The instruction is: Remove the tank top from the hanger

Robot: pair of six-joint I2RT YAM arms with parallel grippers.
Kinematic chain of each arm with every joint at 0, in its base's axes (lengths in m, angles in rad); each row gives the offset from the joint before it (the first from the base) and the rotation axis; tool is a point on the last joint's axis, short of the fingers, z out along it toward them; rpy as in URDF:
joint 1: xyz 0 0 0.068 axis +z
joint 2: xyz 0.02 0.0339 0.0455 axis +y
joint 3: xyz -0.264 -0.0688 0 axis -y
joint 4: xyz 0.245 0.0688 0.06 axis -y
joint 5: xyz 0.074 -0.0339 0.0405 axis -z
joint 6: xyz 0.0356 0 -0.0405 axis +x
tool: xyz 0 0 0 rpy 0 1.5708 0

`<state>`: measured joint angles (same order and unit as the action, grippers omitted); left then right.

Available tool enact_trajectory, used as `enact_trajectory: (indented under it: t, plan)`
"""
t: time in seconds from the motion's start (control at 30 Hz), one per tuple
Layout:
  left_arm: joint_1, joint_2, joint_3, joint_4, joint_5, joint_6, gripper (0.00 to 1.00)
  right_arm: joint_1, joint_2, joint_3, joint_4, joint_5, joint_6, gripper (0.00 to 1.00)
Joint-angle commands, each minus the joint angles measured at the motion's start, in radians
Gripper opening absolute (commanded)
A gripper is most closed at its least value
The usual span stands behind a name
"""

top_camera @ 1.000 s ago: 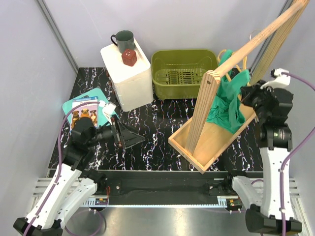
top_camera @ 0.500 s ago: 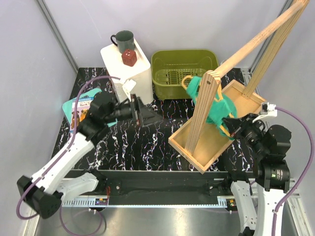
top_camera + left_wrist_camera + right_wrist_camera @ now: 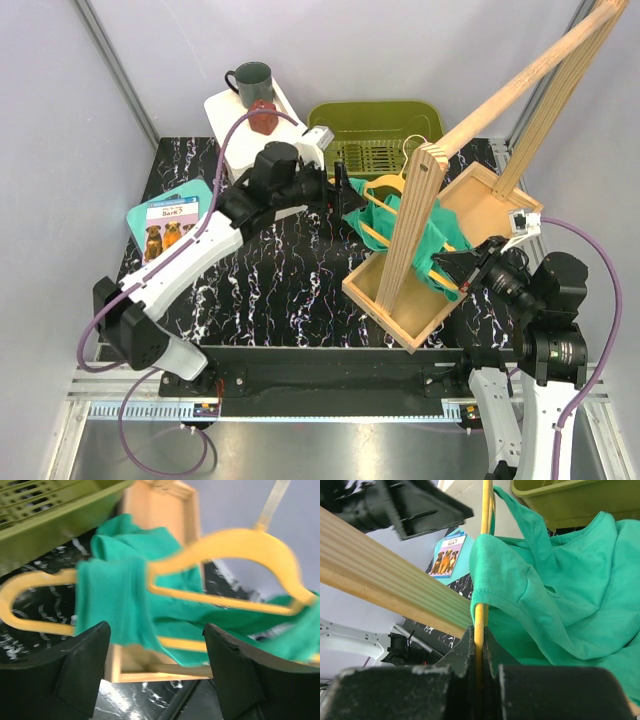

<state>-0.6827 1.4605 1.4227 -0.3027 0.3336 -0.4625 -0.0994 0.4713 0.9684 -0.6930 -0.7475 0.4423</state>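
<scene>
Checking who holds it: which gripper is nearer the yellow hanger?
Right. The right gripper is clamped on a bar of the hanger. The left gripper is open just off the hanger's other end, gripping nothing.

Matt cloth makes the tank top — smooth hanger, bare-wood rack.

One tank top, one hanger, one green basket, one dark mug, one red block, one white box, one booklet, one wooden rack.
</scene>
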Motion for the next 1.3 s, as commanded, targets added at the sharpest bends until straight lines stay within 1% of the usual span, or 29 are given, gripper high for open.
enact_trajectory:
  t: [0.0,0.2,0.23,0.3,0.33,0.4,0.43,0.5,0.63,0.7,0.73,0.83,0.93,1.03,1.17,1.27]
  plan:
    - [-0.005,0.069,0.116,-0.070,-0.139,0.074,0.75,-0.002,-0.019,0.047,0.070,-0.076,0.009,0.00]
    - [-0.017,0.129,0.110,-0.081,-0.203,0.076,0.73,-0.002,-0.031,0.067,0.072,-0.096,0.019,0.00]
    - [-0.015,0.135,0.114,-0.085,-0.212,0.079,0.67,-0.002,-0.033,0.069,0.069,-0.098,0.021,0.00]
    - [-0.014,0.150,0.136,-0.107,-0.258,0.087,0.57,-0.002,-0.037,0.072,0.066,-0.098,0.021,0.00]
    - [-0.015,0.149,0.143,-0.111,-0.274,0.090,0.47,-0.002,-0.042,0.073,0.063,-0.099,0.021,0.00]
    - [-0.012,0.146,0.165,-0.130,-0.316,0.103,0.35,-0.002,-0.051,0.078,0.044,-0.093,0.009,0.00]
    - [-0.014,0.143,0.176,-0.141,-0.329,0.110,0.26,0.000,-0.059,0.079,0.035,-0.090,0.003,0.00]
    - [-0.005,0.135,0.203,-0.163,-0.331,0.120,0.17,-0.002,-0.066,0.087,0.001,-0.072,-0.023,0.00]
    - [0.041,0.136,0.235,-0.193,-0.321,0.110,0.10,-0.002,-0.089,0.095,-0.026,-0.073,-0.040,0.00]
    - [0.092,0.141,0.255,-0.220,-0.305,0.087,0.08,-0.002,-0.095,0.105,-0.028,-0.090,-0.039,0.00]
    - [0.133,0.143,0.254,-0.223,-0.294,0.078,0.08,-0.002,-0.097,0.110,-0.033,-0.093,-0.040,0.00]
    - [0.202,0.143,0.258,-0.220,-0.239,0.048,0.04,-0.002,-0.108,0.112,-0.039,-0.105,-0.045,0.00]
    - [0.242,0.153,0.260,-0.223,-0.199,0.035,0.02,-0.002,-0.134,0.104,-0.037,-0.058,-0.028,0.00]
    - [0.244,0.164,0.231,-0.231,-0.179,0.024,0.02,-0.002,-0.160,0.096,-0.008,-0.015,-0.004,0.00]
    - [0.238,0.185,0.185,-0.224,-0.137,-0.002,0.02,-0.002,-0.168,0.092,0.097,0.002,0.093,0.00]
    - [0.193,0.198,0.157,-0.213,-0.110,0.005,0.02,-0.002,-0.157,0.073,0.180,-0.009,0.162,0.00]
